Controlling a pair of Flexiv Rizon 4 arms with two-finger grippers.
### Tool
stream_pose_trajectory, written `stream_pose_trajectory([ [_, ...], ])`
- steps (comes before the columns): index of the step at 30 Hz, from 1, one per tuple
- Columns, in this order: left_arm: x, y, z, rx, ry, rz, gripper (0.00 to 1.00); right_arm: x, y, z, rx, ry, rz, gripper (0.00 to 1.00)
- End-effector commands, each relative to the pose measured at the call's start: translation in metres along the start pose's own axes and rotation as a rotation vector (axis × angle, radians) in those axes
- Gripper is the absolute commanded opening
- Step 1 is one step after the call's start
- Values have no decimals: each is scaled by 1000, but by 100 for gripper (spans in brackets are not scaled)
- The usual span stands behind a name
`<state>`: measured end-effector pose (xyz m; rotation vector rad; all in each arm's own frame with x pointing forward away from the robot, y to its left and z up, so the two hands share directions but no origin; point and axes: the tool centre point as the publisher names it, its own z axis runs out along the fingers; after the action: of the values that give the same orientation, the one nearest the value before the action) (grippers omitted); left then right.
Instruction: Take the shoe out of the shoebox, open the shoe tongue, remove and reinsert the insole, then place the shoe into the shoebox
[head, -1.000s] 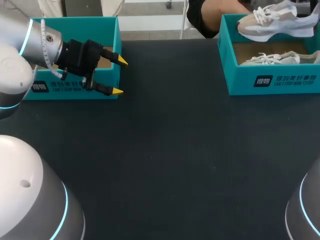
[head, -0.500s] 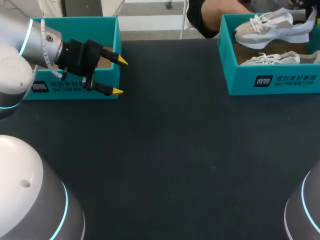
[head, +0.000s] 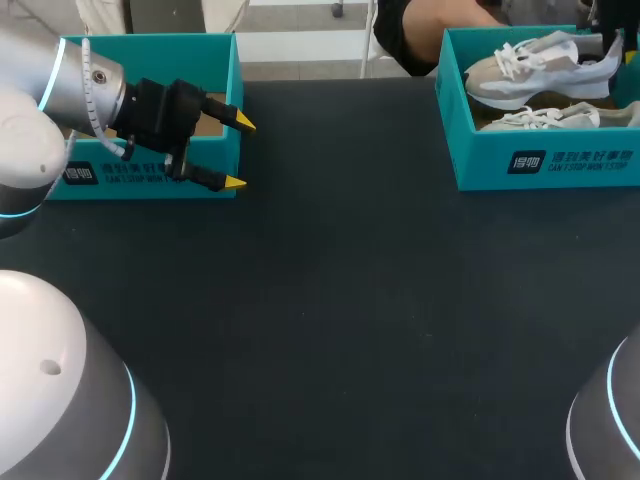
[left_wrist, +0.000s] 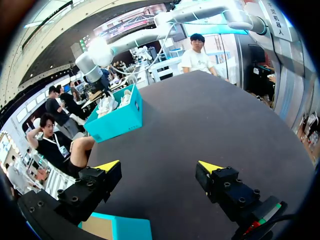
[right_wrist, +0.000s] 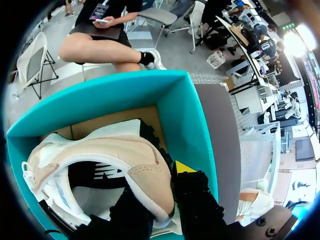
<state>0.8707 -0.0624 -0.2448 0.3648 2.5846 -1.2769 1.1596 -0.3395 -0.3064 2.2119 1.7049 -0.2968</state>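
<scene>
Right gripper (right_wrist: 162, 187) is clamped on the heel collar of the shoe (head: 535, 70): one finger sits inside the opening, the other outside against the heel. The shoe hangs over the inside of the shoebox (head: 545, 165) at the far right of the table (head: 350, 300), toe to the left and heel to the right, above a second shoe (head: 550, 118) lying on the box floor. We cannot tell whether its sole is above the rim.

Left gripper (head: 240, 153) is spread wide and holds nothing; it hovers at the near right corner of the left box (head: 150, 185), well apart from the shoe.

Handling, our judgement: light, with a soft upper and a springy sole. The heel counter is the stiffest part, so it suits a pinch, though the toe may swing. The loose laces (head: 520, 50) could snag the box wall. For the tongue, we would grip it near the top edge.
</scene>
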Motion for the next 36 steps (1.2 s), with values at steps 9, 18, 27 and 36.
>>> stream_pose_trajectory([
  [9,-1,0,1,-2,2,0,100,19,12,38,15,33,-7,0],
  [18,-1,0,1,-2,2,0,100,20,15,54,17,71,-16,0],
  [27,-1,0,1,-2,2,0,100,18,16,56,14,87,-22,77],
  [36,-1,0,1,-2,2,0,100,17,-4,11,-4,114,-50,100],
])
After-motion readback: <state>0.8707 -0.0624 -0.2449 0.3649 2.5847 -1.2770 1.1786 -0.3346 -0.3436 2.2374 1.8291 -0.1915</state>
